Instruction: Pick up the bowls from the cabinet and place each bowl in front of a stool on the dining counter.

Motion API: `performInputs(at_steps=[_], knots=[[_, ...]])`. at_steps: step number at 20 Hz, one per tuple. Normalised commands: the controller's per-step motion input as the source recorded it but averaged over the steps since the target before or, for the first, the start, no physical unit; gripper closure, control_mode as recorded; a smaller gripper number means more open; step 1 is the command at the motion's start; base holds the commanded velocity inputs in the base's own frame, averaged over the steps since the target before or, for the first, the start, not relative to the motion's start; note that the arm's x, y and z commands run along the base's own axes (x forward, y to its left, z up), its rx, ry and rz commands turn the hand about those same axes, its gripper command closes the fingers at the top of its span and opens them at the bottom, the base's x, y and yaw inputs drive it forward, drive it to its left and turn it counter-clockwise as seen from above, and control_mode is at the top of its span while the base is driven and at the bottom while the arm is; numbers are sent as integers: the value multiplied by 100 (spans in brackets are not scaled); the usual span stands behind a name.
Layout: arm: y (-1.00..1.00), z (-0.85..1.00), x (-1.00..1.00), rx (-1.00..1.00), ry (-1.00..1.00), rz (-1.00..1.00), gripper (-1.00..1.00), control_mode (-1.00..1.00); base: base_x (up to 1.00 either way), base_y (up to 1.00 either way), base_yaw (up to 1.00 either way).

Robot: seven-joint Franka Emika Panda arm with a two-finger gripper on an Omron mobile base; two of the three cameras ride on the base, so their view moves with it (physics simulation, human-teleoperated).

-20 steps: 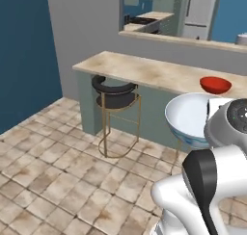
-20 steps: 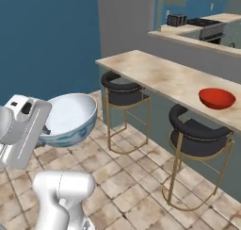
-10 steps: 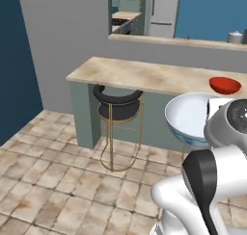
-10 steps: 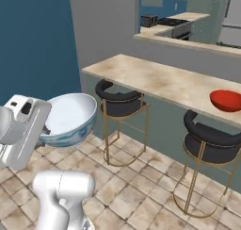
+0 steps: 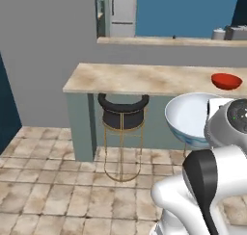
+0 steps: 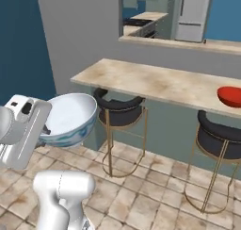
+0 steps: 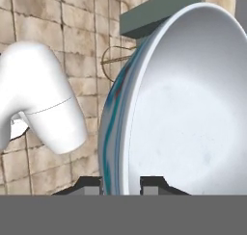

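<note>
Item: white-and-blue bowl [image 6: 70,118], carried clear of the tabletop [image 6: 155,83]. Our end effector [image 7: 121,183] pinches its rim wall. We judge it rigid, glossy, breakable; hold low on the rim.

I see a beige tiled floor [image 5: 53,181] spreading under and beyond the fingers. Ahead of them, a grey wall [image 5: 48,46] has a pass-through opening with a ledge [image 6: 188,43]; past it stands a pale fridge [image 6: 193,14]. A dark blue wall [image 6: 23,40] lies off to the left.
</note>
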Motion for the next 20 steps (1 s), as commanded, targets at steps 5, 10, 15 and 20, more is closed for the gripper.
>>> performInputs(at_steps=[5,10,15,20], knots=[[0,0,0,0,0,0,100,100,36,96,-40],[0,0,0,0,0,0,100,100,47,75,-33],[0,0,0,0,0,0,100,100,62,62,-24],[0,0,0,0,0,0,100,100,76,8,-6]])
